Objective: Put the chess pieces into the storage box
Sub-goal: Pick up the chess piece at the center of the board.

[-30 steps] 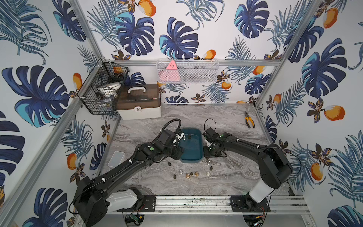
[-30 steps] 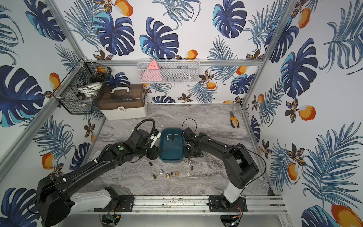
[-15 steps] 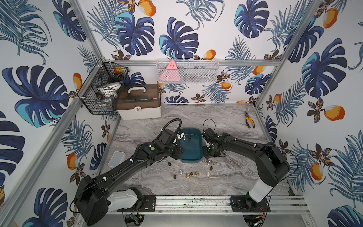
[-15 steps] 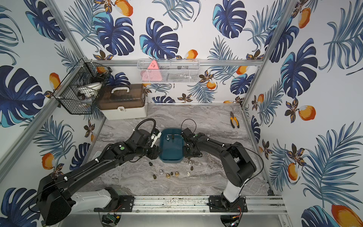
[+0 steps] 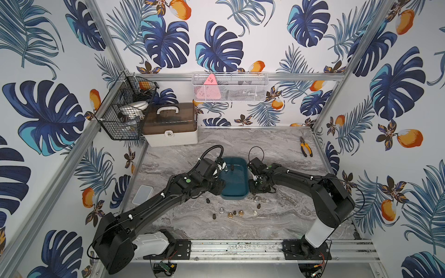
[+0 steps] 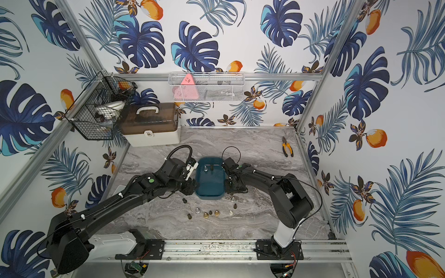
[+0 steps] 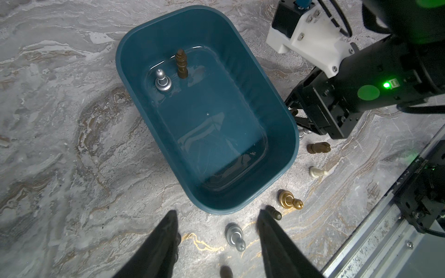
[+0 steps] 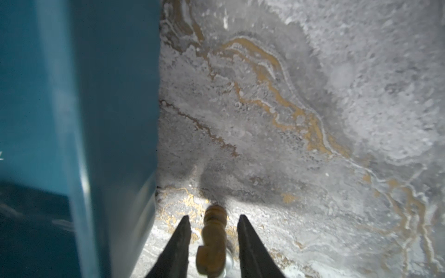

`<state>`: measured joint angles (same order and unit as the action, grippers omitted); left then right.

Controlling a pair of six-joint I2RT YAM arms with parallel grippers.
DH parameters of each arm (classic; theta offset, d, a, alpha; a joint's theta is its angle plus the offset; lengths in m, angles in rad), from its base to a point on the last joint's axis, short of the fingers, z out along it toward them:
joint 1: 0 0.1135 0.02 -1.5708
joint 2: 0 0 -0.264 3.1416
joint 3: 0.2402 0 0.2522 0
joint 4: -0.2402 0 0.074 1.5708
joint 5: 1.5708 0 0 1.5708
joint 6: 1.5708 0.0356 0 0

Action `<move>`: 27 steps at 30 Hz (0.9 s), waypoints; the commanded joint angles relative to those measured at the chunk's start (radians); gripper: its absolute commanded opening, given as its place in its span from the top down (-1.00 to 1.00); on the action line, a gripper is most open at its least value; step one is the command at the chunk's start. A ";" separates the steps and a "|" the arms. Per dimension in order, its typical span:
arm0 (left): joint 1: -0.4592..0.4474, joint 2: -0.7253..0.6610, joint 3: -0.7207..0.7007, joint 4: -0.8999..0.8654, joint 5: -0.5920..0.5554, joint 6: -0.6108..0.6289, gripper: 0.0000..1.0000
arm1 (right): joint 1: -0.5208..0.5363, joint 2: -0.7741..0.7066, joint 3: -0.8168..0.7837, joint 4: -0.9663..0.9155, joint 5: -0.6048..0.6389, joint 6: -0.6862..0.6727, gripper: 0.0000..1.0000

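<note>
The storage box [image 5: 234,183] sits mid-tabletop [image 5: 289,216] between the two arms, with a long wall facing each. Inside, a silver piece [image 7: 162,80] and a dark brown piece [image 7: 181,63] stand upright close to the far end wall. The rest of its floor is bare.

The right hand [image 8: 213,217] is low, just beside the box's outer long wall. Its fingers [image 8: 178,240] stand a little apart on either side of a light brown piece [image 8: 213,240]. A thin gap shows on each side, and I cannot tell whether the piece is pinched. Open marble runs away from that wall.

The left hand [image 7: 216,213] hangs by the box's near left corner, fingers wide apart and holding nothing.

The other chess pieces [image 5: 234,212] lie scattered in a loose row between the box's near end and the front rail [image 5: 240,248]. Behind the box, the tabletop stretches to a white case [image 5: 171,134] in the back left corner and pliers [image 5: 305,149] by the right edge.
</note>
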<state>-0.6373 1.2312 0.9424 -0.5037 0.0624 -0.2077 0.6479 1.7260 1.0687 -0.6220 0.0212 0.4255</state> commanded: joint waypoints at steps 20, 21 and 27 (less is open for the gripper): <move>0.000 0.013 0.015 -0.013 -0.005 0.008 -0.16 | 0.019 -0.003 -0.005 -0.001 0.016 -0.013 0.56; 0.000 0.014 0.015 -0.013 -0.004 0.007 -0.16 | 0.018 -0.005 -0.005 0.000 0.019 -0.012 0.57; 0.001 0.010 0.013 -0.013 -0.010 0.006 -0.16 | 0.018 -0.013 0.003 -0.007 0.027 -0.013 0.62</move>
<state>-0.6373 1.2438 0.9497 -0.5194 0.0559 -0.2081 0.6655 1.7226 1.0645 -0.6220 0.0360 0.4179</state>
